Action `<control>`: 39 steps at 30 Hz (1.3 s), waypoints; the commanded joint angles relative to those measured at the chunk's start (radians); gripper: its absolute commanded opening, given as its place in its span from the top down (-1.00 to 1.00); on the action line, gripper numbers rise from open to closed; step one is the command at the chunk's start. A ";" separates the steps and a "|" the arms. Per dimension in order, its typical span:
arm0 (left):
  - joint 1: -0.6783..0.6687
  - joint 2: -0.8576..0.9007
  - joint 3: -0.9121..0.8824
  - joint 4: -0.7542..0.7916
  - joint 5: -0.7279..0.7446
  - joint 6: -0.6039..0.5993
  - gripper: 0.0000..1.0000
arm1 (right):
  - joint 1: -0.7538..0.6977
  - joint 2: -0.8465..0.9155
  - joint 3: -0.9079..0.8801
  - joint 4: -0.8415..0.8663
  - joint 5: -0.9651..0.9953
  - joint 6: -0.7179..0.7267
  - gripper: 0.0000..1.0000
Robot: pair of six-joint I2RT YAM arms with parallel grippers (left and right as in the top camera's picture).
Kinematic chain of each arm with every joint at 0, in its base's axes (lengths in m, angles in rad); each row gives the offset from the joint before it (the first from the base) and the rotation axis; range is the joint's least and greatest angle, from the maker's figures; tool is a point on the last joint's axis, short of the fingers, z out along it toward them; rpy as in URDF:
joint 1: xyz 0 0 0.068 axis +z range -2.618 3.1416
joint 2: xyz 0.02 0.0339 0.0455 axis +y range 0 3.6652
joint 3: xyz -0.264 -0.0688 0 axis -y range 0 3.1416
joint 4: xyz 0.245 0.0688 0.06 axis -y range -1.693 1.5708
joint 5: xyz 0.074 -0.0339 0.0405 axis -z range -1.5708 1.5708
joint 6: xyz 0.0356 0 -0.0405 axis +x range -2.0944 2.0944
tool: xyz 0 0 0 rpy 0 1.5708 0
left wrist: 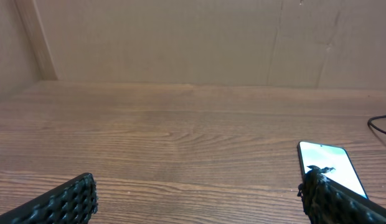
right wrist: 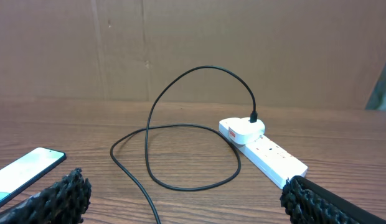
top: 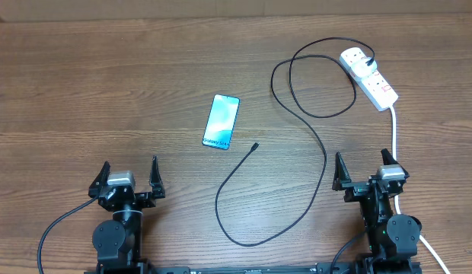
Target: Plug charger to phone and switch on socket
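The phone [top: 221, 121] lies flat mid-table, its light blue screen up; it also shows at the lower right of the left wrist view as the phone [left wrist: 330, 167] and at the lower left of the right wrist view as the phone [right wrist: 22, 171]. The charger [top: 312, 137] is a thin black cable looping from the socket [top: 369, 77] down to a free connector tip [top: 254, 146] just right of the phone. Its plug [right wrist: 254, 116] sits in the socket [right wrist: 263, 148]. My left gripper [top: 130, 175] and right gripper [top: 361, 169] stand open near the front edge, both empty.
A thick white cord [top: 394, 133] runs from the socket toward the front, passing beside my right arm. A brown wall [right wrist: 193, 43] rises behind the table's far edge.
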 commanded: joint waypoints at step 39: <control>0.010 -0.008 0.011 0.540 0.099 -0.491 -0.99 | -0.004 -0.012 -0.010 0.005 0.002 0.006 -1.00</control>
